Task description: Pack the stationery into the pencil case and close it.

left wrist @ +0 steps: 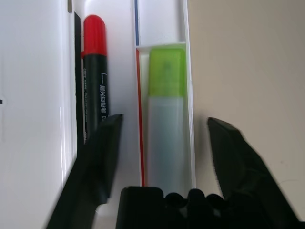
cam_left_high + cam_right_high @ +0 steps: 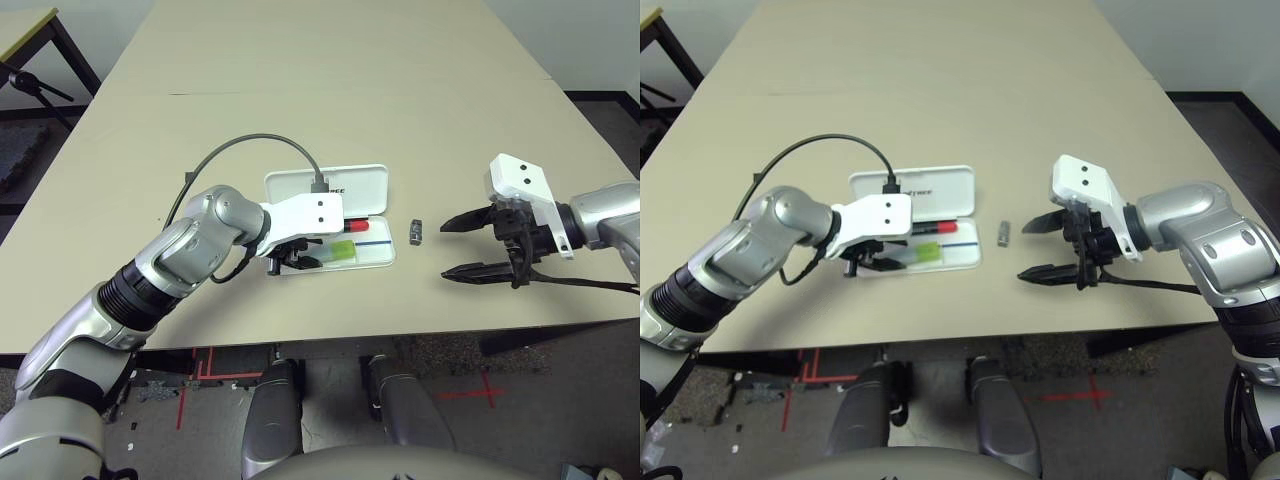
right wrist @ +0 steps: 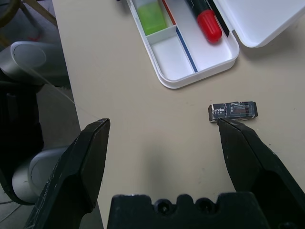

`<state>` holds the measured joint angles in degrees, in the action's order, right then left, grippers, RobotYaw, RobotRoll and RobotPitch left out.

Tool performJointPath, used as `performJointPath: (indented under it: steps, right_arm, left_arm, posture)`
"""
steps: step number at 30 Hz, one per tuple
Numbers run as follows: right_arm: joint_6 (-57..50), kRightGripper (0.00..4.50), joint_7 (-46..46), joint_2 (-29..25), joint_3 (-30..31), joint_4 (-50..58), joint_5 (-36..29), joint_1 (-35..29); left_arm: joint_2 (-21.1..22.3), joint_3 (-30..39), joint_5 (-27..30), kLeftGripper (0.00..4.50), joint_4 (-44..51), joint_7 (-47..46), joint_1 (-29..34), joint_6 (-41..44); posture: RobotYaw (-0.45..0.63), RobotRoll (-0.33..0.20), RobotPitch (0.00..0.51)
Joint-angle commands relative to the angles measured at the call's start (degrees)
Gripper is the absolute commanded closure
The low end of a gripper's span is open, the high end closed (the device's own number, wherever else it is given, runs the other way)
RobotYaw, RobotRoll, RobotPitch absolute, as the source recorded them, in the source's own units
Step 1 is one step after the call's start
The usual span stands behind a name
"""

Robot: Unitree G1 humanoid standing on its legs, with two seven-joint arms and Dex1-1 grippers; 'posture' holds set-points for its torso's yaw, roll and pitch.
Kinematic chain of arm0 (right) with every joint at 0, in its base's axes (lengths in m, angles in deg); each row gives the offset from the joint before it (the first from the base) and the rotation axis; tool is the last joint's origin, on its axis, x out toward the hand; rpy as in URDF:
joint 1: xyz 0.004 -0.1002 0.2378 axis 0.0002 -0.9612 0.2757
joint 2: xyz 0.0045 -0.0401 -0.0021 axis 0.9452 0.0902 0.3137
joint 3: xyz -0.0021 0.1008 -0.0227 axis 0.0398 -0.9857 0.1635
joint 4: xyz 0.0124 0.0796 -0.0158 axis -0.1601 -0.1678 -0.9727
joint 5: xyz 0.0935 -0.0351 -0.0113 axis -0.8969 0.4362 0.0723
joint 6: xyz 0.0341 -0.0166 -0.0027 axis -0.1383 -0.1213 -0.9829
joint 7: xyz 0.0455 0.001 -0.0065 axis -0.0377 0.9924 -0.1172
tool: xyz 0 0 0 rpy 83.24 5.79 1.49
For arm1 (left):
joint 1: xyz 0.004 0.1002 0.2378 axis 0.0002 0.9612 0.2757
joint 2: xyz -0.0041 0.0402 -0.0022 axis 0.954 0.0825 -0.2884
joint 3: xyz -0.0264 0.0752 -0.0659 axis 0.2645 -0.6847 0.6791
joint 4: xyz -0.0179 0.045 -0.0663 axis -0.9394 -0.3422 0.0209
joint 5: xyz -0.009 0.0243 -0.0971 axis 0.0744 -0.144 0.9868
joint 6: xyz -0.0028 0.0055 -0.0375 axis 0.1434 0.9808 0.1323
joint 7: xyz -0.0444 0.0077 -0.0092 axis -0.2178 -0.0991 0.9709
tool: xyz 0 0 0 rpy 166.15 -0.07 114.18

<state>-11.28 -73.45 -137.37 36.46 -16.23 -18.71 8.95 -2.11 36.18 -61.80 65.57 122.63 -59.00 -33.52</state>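
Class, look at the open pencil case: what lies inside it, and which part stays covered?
Inside the pencil case lie the highlighter and the marker, in separate channels. The left gripper hangs over that end, covering their back ends.

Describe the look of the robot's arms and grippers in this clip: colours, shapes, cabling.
Both forearms are silver with black ribbed joint sections. Each ends in a white angular wrist housing with small dark screw holes. The left gripper and right gripper each have two black tapered fingers. A grey cable loops into the left housing.
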Motion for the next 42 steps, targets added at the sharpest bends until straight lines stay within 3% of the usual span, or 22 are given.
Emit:
performJointPath:
  steps: [1,6,12,19,25,33,42]
  right_arm:
    - [0.7,0.00,0.2,-0.2,0.1,-0.5,0.5,0.2]
    - [0.7,0.00,0.3,-0.5,-0.5,-0.7,0.1,-0.4]
    - [0.5,0.00,0.5,-0.5,-1.5,-1.4,-0.6,-1.2]
    - [0.9,0.00,1.2,0.7,-1.7,-2.7,-1.1,-1.2]
    - [-11.0,0.00,17.6,8.7,-7.2,-2.4,-1.6,3.1]
    - [-31.4,0.00,45.4,23.0,-10.8,0.1,4.7,11.5]
    - [-45.0,0.00,55.5,32.0,-13.8,6.4,3.9,10.0]
  left_arm:
    - [0.6,3.3,2.1,0.03,2.0,0.8,1.4,-1.1]
    - [3.0,14.3,9.9,0.03,4.6,3.2,3.2,-4.0]
    - [10.0,24.3,17.2,0.03,8.6,6.7,6.1,-3.7]
    - [11.5,26.9,20.6,0.03,11.2,5.6,8.3,-2.5]
    - [11.1,25.2,19.5,0.03,10.6,4.0,9.1,-3.4]
    - [10.9,22.7,18.2,0.03,9.2,3.5,9.0,-4.8]
    - [10.8,21.2,17.1,0.03,8.2,3.6,8.5,-5.8]
  posture:
    - [-0.09,0.000,0.161]
    - [-0.10,0.000,0.162]
    - [-0.09,0.000,0.166]
    - [-0.08,0.000,0.167]
    - [-0.09,0.000,0.170]
    - [-0.10,0.000,0.175]
    - [-0.11,0.000,0.175]
